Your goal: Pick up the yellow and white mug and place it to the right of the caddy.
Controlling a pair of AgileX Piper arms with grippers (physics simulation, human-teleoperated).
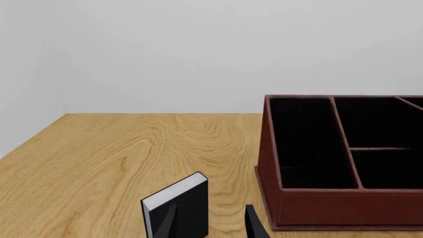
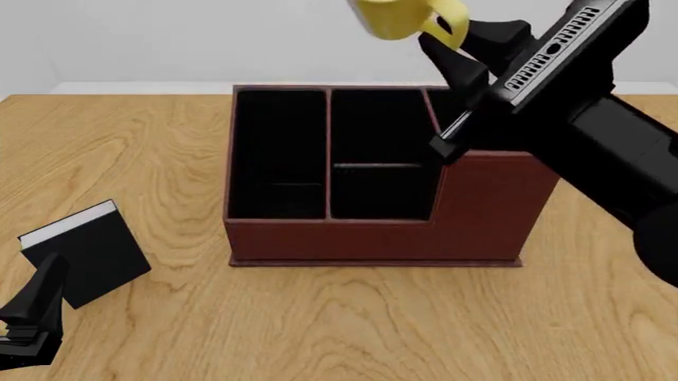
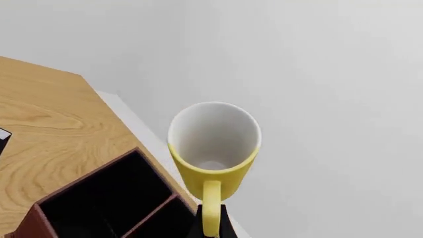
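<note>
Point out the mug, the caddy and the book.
yellow and white mug point(image 3: 213, 171), right wrist view, yellow outer wall.
caddy point(image 2: 371, 238), front view, near front wall.
black book point(image 2: 90, 255), front view, black cover.

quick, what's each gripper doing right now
Left gripper: open, holding nothing, near the black book.
Right gripper: shut on the handle of the small yellow and white mug, lifted above the reddish-brown caddy.

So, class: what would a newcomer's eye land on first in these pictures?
Probably the yellow and white mug, held by its handle high above the middle of the caddy's far edge in the right end effector. Next, the big reddish-brown caddy mid-table, then the black book near the left end effector.
</note>
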